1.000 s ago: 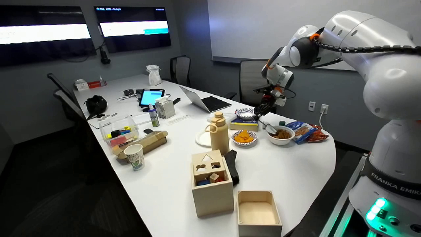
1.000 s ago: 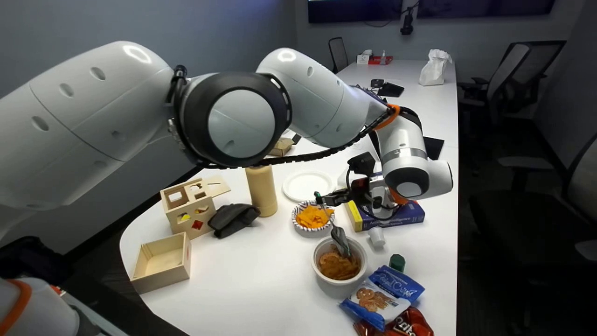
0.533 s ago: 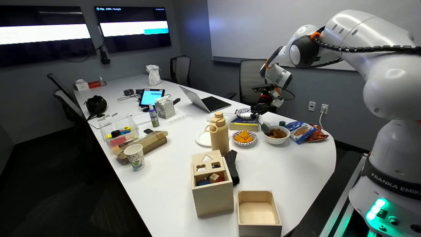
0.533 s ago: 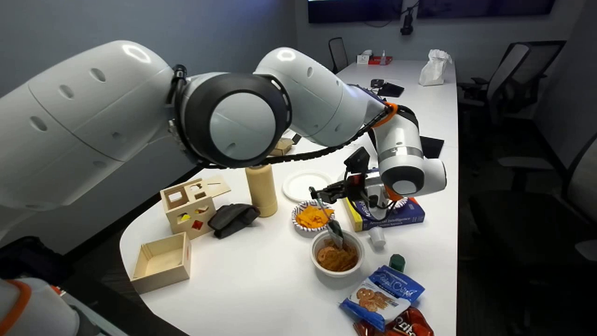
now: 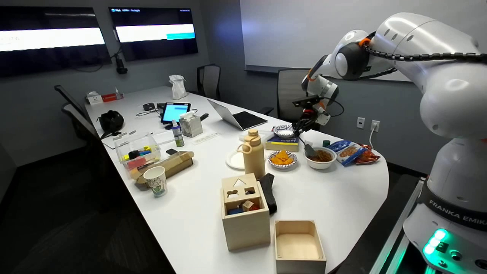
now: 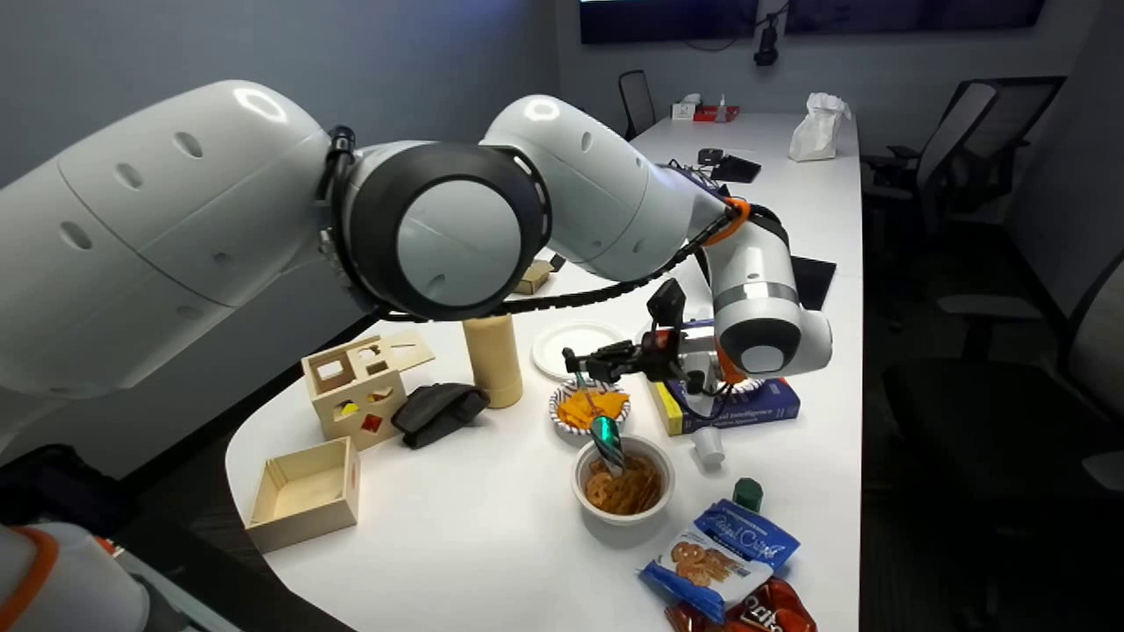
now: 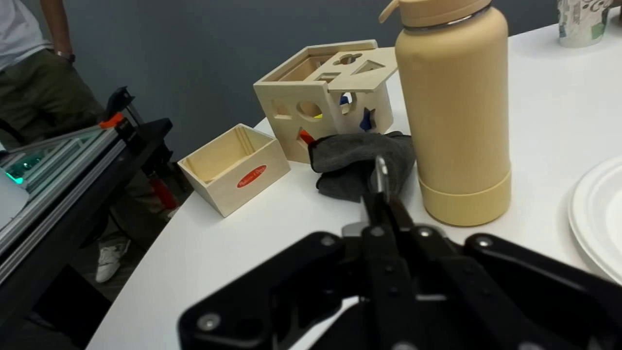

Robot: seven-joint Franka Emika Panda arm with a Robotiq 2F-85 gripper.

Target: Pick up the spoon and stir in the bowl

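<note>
Plainly, the end effector (image 6: 581, 361) is closed, its fingers (image 7: 384, 272) nearly together, and the handle of the spoon (image 6: 607, 437) is pinched at their tips; in the wrist view a slim metallic end is seen jutting just past the fingertips. From that grip the spoon is slanted downward, and in both exterior views its head is shown at the white bowl (image 6: 625, 519), within the rim. The bowl is set below the end effector on the worktop (image 6: 474, 544), filled in part with brown snacks (image 6: 637, 491); whether these are touched by the spoon's head or merely overlapped in view cannot be told.

Also below the fingertips, a patterned bowl (image 5: 282, 166) of orange chips (image 5: 282, 158) is placed just beside the white one. Below and back from the fingertips, a blue and yellow book (image 6: 751, 408) is laid flat. Ahead, on the side toward which the fingers are pointed, a dark cloth (image 7: 350, 158) is laid just beside a wooden shape box (image 7: 328, 114), with a tan bottle (image 7: 459, 121) near it. Next to the shape box, and well apart from the end effector, a wooden tray (image 7: 231, 194) is placed. Farther off than the white bowl, a blue snack bag (image 6: 720, 553) and a red bag (image 6: 777, 606) are laid.
</note>
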